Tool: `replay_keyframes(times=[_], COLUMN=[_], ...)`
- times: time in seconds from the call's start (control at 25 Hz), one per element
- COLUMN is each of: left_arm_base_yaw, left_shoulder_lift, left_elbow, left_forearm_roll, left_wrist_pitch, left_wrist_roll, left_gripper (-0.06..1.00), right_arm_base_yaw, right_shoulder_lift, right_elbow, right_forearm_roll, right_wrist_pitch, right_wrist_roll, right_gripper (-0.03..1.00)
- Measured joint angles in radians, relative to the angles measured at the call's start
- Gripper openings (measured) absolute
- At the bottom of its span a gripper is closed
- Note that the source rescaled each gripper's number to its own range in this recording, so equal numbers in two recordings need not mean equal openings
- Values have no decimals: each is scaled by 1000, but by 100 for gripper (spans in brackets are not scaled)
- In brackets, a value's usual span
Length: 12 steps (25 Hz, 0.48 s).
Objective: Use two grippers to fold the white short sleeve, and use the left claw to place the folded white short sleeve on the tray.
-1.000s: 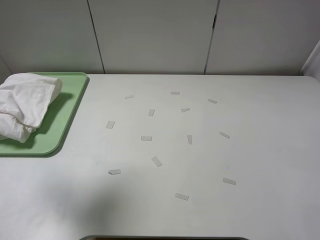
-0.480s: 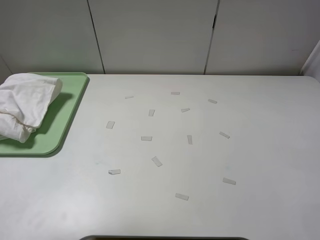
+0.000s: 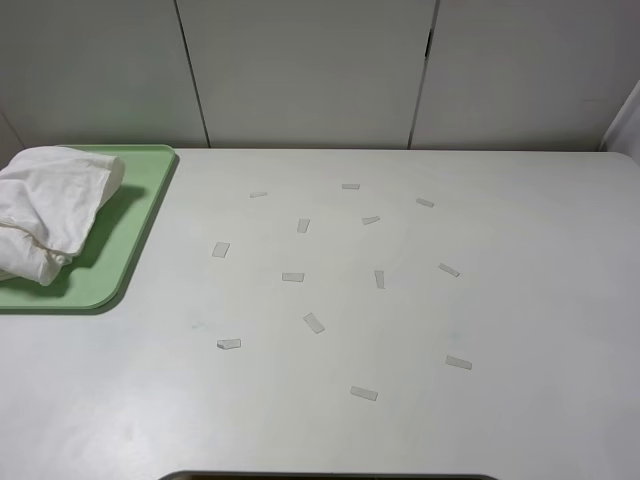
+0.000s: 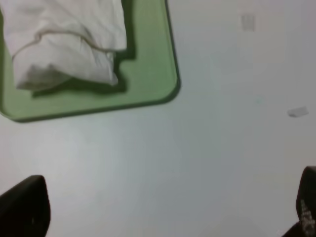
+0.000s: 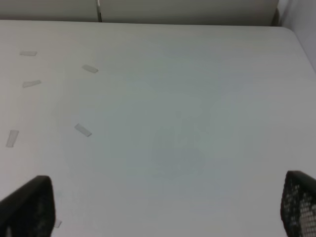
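Far left of the high view: flat pale green plastic tray w/ rounded corners and low rim [image 3: 135,235], sitting at the left edge of the white table [image 3: 520,300] and partly cut off by the frame. On it lies the white cotton short sleeve shirt [image 3: 50,205], bunched into a loose, rumpled bundle rather than a neat flat fold; it covers the tray's left part and leaves a green strip bare along the right side and near edge. Left wrist view shows the same: shirt [image 4: 64,42] resting on the tray [image 4: 148,74], a seam or hem edge visible, nothing touching it.

Left claw [image 4: 163,207]: only the two dark fingertips [image 4: 24,207] show, at opposite edges of its wrist view, spread wide, nothing between them but bare table. It's off the tray, near its corner, apart from the shirt.

Mid table: approx. a dozen small pale rectangular paper scraps [image 3: 314,322], scattered loosely, none touching the tray.

Right gripper [image 5: 163,207]: dark fingertips [image 5: 27,207] likewise far apart at the edges of its wrist view, empty, over bare table w/ a few scraps [image 5: 83,130] near it. Neither arm appears in the high view.

Behind the table: pale wall panels [image 3: 300,70] w/ dark vertical seams.
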Motion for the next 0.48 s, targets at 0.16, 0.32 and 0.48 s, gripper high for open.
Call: replay_keyframes(times=[0.16, 0.32, 0.48], left_arm_base_yaw=[0, -1, -1], left_shoulder_lift=[-83, -196, -299], left_elbow=[85, 190, 278], left_forearm_roll=[3, 36, 67], left_wrist_pitch=[-1, -43, -81], left_wrist_roll=[0, 0, -49], left_gripper=[100, 100, 100], right_arm_base_yaw=[0, 0, 0], right_shoulder_lift=[0, 0, 0], right_elbow=[0, 0, 0], right_forearm_roll=[0, 0, 0], right_wrist_pitch=[0, 0, 0], right_wrist_roll=[0, 0, 0], right_gripper=[100, 100, 100])
